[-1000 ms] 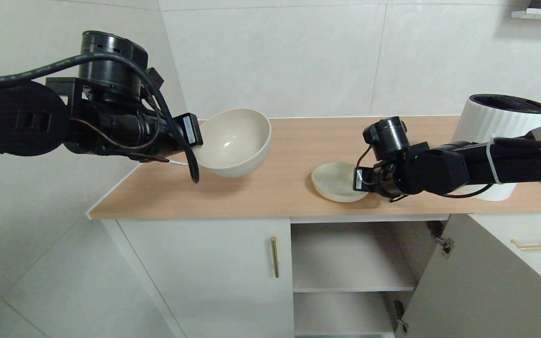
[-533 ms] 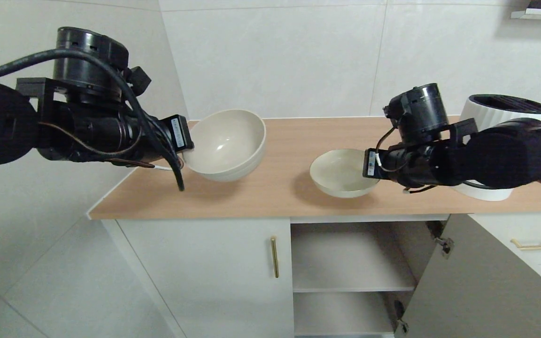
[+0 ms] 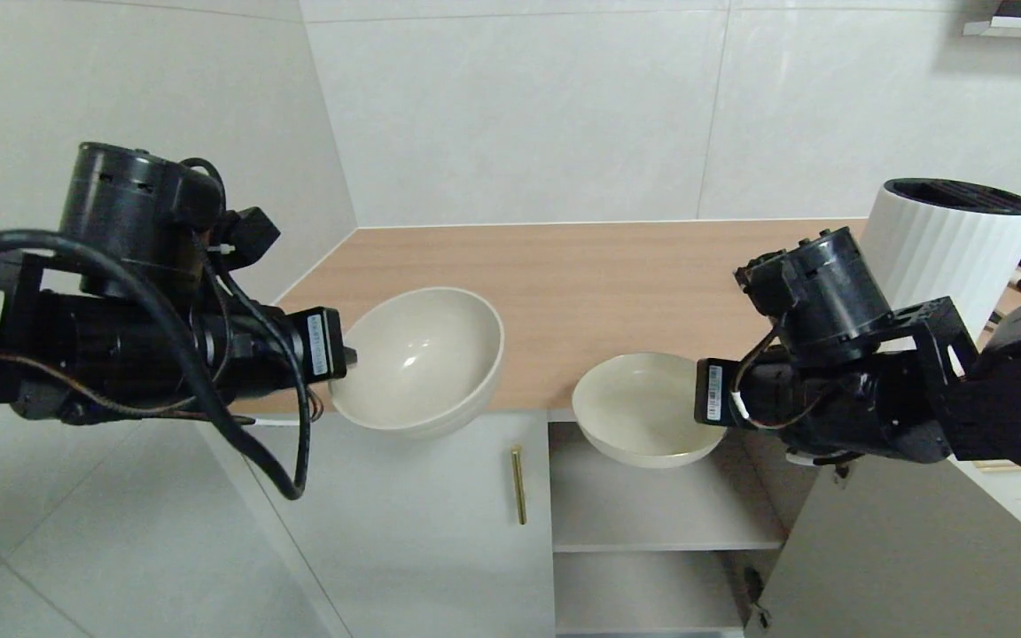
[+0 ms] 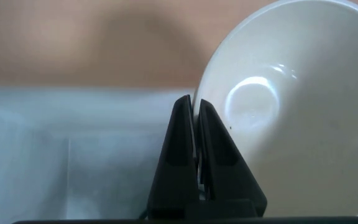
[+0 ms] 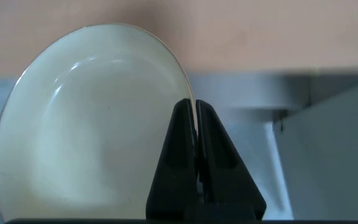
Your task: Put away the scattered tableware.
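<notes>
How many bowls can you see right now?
2. The deeper bowl is gripped by its rim in the left claw, the shallower bowl in the right claw. Both are at the counter's front edge. No others visible.

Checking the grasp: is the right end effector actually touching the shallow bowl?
Touching. The right wrist view shows the right end effector pinching the rim of the shallow bowl, with the rim running between its shut jaws and no gap.
</notes>
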Available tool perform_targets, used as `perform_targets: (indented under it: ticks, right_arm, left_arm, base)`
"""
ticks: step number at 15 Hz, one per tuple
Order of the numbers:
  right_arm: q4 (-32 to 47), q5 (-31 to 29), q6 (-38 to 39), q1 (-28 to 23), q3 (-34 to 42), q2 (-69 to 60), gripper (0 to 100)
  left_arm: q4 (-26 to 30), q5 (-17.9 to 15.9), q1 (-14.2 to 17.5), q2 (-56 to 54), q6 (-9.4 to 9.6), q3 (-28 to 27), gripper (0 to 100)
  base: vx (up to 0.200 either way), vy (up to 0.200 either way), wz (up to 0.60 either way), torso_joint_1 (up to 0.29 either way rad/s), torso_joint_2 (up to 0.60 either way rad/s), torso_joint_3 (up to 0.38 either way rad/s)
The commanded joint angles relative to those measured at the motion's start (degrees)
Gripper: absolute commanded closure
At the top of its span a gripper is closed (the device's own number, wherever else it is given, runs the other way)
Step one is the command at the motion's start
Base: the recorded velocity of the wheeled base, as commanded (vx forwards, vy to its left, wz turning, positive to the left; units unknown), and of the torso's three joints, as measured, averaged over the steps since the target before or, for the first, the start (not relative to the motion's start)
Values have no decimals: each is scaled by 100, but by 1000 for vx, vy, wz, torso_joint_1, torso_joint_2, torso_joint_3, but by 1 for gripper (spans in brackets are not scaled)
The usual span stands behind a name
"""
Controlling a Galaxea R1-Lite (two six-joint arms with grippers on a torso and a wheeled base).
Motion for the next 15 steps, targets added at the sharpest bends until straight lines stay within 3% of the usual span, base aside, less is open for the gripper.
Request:
perform_targets:
  ticks: [1,5,10,15]
  right_arm:
    - [-5,-19,69,120,190,-247,100]
    - [-14,-54,69,392,796,-608,100]
    - [-172,-309,69,673,1262,-520,100]
    - [-418,-423,69,805,1526,-388,100]
  left_arm:
    - [-73,11,-156,-364,-14,472,100]
    - [-73,11,-244,-619,-31,823,100]
    - [-73,11,-253,-602,-31,867,100]
    - [-73,2,-367,-602,-31,955,100]
  base:
    - [0,0,0,0,0,0]
    - [0,0,0,0,0,0]
    - [0,0,0,-7,17,16]
    - [0,0,0,-134,398,252]
